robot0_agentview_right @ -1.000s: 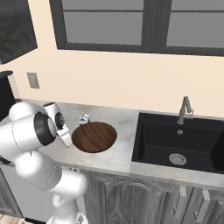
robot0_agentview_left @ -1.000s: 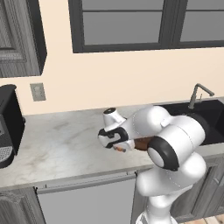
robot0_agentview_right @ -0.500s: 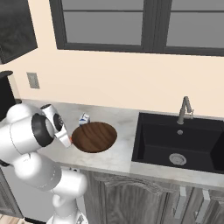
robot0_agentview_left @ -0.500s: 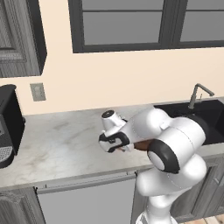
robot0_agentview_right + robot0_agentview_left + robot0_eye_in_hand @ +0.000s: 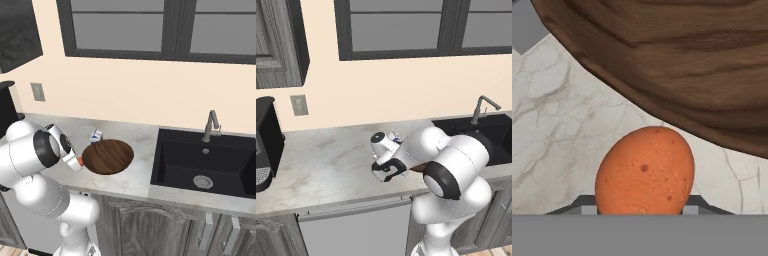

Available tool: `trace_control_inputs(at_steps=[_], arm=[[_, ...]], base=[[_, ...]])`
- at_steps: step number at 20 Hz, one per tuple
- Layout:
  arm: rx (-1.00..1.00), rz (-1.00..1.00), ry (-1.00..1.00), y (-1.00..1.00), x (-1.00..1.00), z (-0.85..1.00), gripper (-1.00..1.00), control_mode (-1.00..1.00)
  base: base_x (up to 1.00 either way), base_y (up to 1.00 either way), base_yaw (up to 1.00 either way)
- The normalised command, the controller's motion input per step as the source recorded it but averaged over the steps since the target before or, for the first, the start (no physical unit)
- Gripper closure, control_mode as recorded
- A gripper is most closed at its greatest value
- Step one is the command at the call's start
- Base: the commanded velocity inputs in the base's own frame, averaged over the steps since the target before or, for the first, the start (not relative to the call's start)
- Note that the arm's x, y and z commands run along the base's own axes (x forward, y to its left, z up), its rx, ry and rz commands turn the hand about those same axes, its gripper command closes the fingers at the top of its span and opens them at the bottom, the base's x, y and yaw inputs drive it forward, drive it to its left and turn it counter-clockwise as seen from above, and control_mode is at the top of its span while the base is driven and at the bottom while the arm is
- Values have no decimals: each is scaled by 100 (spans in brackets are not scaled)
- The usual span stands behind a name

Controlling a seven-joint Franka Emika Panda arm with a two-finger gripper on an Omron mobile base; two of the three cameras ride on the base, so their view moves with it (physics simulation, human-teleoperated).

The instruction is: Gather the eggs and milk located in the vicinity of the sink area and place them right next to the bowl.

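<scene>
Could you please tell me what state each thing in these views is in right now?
egg: between the gripper's fingers, low over the counter beside the bowl.
gripper: shut on the egg.
bowl: upright on the counter, empty.
milk carton: upright behind the bowl, next to its rim.
sink: basin empty.
faucet: no water running.
counter: marble, bears the bowl and carton.
</scene>
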Motion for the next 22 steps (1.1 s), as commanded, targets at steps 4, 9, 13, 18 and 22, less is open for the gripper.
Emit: trace_control_inputs(at_steps=[4,9,13,18,22], arm=[[0,0,0,0,0,0,-100,-100],[0,-4,0,0,0,1,-100,-100],[15,-2,0,0,0,35,-100,-100],[12,-5,0,0,-3,59,-100,-100],[5,-4,2,-9,-7,64,-100,-100]], base=[[0,0,0],[0,0,0],[0,0,0],[0,0,0],[0,0,0]])
